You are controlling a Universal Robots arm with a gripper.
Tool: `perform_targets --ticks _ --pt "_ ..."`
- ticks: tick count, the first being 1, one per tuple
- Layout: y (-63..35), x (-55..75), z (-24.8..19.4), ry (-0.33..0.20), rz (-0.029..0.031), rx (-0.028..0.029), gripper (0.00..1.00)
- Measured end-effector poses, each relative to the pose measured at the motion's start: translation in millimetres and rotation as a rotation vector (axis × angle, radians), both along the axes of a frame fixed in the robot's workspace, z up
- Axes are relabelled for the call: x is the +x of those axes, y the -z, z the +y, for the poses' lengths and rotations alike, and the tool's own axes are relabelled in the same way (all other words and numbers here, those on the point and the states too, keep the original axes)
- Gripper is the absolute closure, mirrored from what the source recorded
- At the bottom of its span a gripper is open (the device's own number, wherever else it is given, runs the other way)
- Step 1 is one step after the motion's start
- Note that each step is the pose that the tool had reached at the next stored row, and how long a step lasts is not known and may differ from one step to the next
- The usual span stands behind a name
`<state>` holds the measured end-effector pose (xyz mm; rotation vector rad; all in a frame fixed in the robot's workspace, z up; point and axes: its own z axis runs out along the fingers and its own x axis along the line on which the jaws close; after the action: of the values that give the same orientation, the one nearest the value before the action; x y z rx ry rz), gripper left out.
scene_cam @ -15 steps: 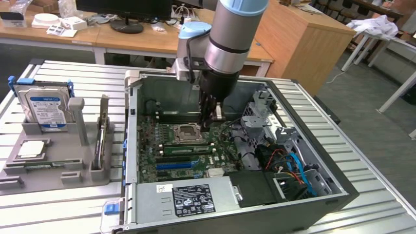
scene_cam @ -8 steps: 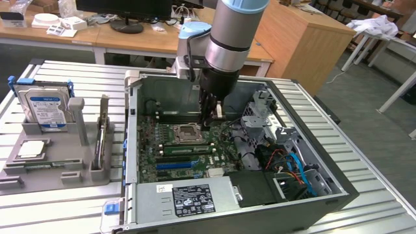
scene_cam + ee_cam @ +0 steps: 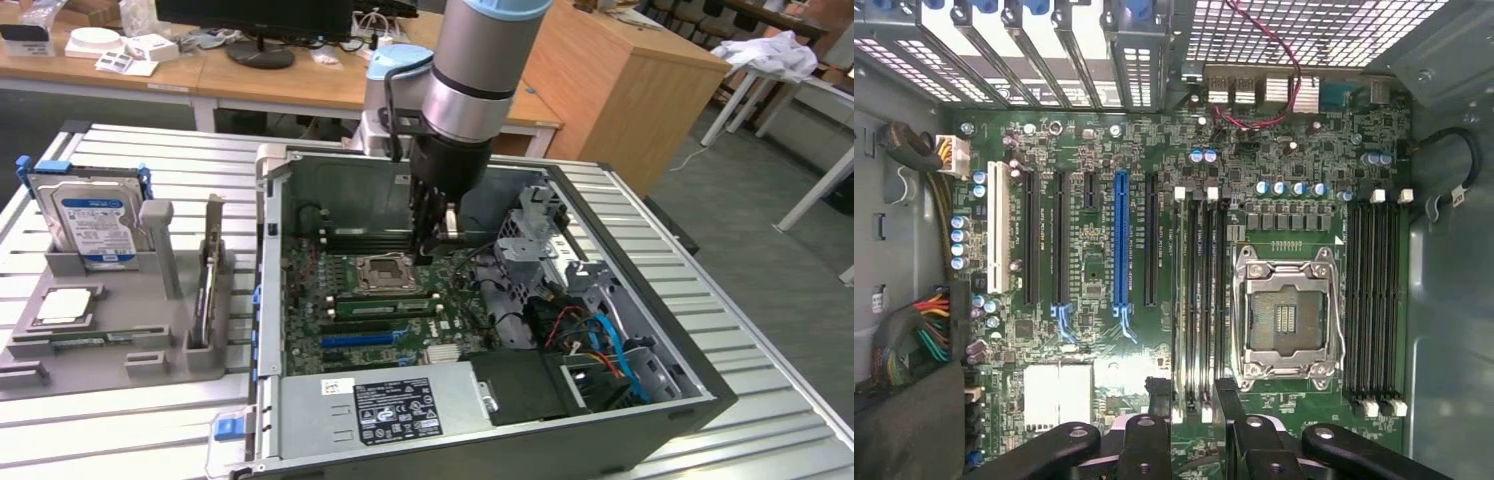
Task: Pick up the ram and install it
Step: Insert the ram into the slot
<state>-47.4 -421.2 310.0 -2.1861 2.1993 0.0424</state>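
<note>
The end effector (image 3: 430, 252) hangs inside the open computer case (image 3: 667, 425) on the desk (image 3: 120, 440). Its fingers (image 3: 1232, 405) are spread apart and grip nothing, straddling the memory slots beside the empty processor socket (image 3: 380, 270). The ram (image 3: 380, 305) looks seated in a slot just beside that socket, free of the fingers.

table (image 3: 727, 300): ribbed metal slats, silver, long grooves running across the top.
exterior view's right half: open computer case (image 3: 667, 415) lying on its side, flat on the slats, open side up.
exterior view's left: grey holder tray (image 3: 174, 365), flat on the slats, just beside the case.
</note>
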Motion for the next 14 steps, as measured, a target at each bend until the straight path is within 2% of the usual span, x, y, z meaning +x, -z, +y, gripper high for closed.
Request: perform_targets --ticks 14 --pt "-8.0 0.0 0.0 0.000 0.0000 0.0000 0.69"
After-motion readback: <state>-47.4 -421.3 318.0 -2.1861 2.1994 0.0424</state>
